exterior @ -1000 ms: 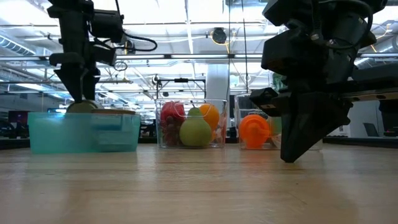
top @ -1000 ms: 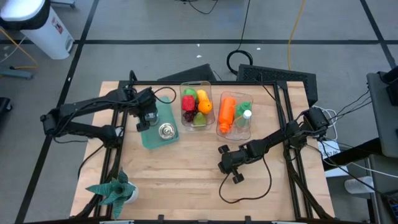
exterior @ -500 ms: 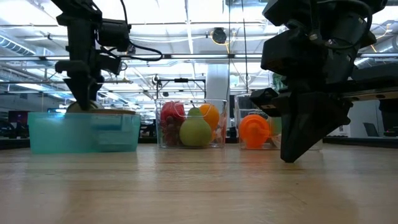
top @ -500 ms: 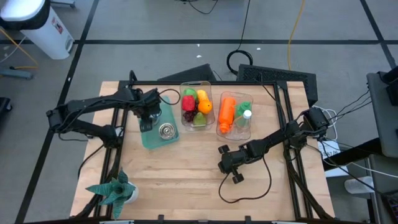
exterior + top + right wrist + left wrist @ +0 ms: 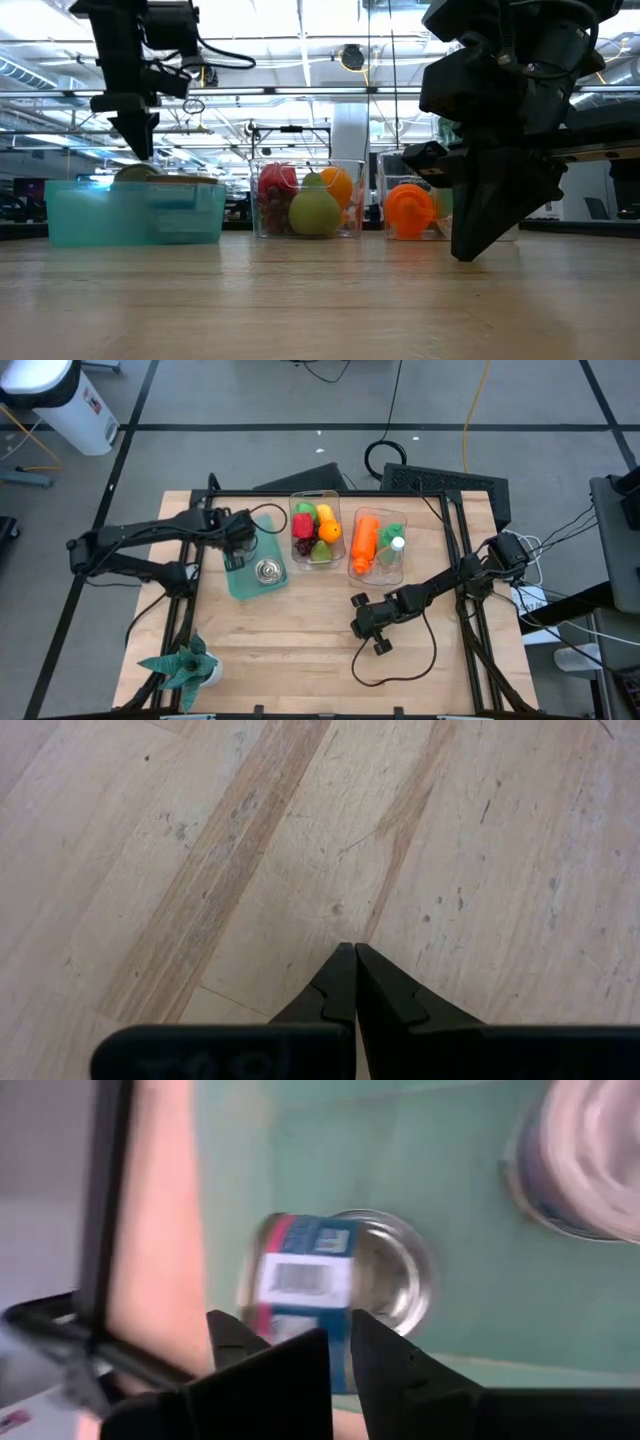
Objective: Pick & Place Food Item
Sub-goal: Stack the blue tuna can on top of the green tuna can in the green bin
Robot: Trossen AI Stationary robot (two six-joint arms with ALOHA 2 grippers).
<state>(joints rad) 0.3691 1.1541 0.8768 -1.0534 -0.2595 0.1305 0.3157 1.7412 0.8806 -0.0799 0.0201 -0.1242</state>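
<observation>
Hovering above the teal tray [image 5: 243, 582], the left pincer [image 5: 338, 1350] shows only a narrow gap between its fingers and grips nothing; the labelled tin can [image 5: 305, 1295] lies on its side directly beneath it, inside the tray, with a second can [image 5: 267, 570] close beside it. My worry is that a descent with so slim an opening would land on the can's rounded side and set it rolling toward the tray wall, or knock its neighbour. Some way to the right of the pincer stand the clear fruit bin [image 5: 314, 532] and the bin with the orange bottle, so sideways room is limited there. The right pincer [image 5: 354, 982], closed tip to tip, rests low over bare desk [image 5: 300, 640], well apart, where open room is ample.
</observation>
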